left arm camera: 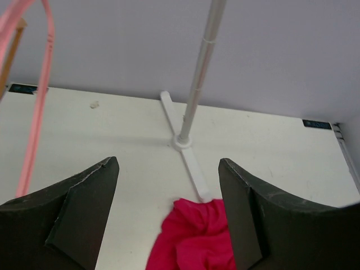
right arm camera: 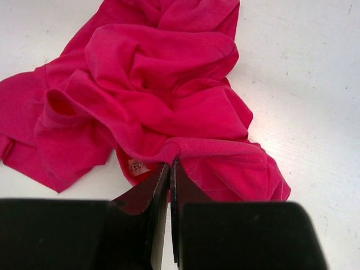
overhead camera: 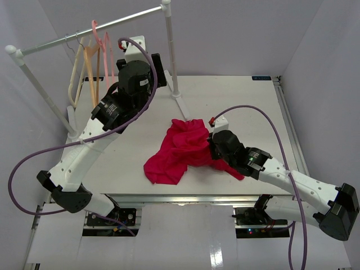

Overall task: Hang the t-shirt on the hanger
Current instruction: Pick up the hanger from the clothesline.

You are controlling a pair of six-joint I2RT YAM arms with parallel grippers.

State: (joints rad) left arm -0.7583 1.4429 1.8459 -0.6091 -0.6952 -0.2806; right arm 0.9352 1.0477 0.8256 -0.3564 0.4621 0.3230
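The crimson t-shirt lies crumpled on the white table, not on any hanger; the right gripper is clenched on a stitched edge of the cloth at the garment's near side, its two dark fingers pressed together with the fabric pinched at their tips; the rest of the shirt spreads ahead of this gripper and off to its left in loose folds, and a small white label shows just left of the fingertips. The left gripper is raised well above the table near the clothes rack, its jaws spread wide and grasping nothing; part of the t-shirt shows low between its fingers, well below them. The pink hanger hangs by its hook from the rack's rail, apart from this gripper; in the left wrist view its thin pink arm runs down the left edge, just outside the left finger. Ahead of the open jaws the rack's upright post rises from a white foot on the table. Beyond the pink hanger on the same rail hang a tan hanger and a cream-white hanger.
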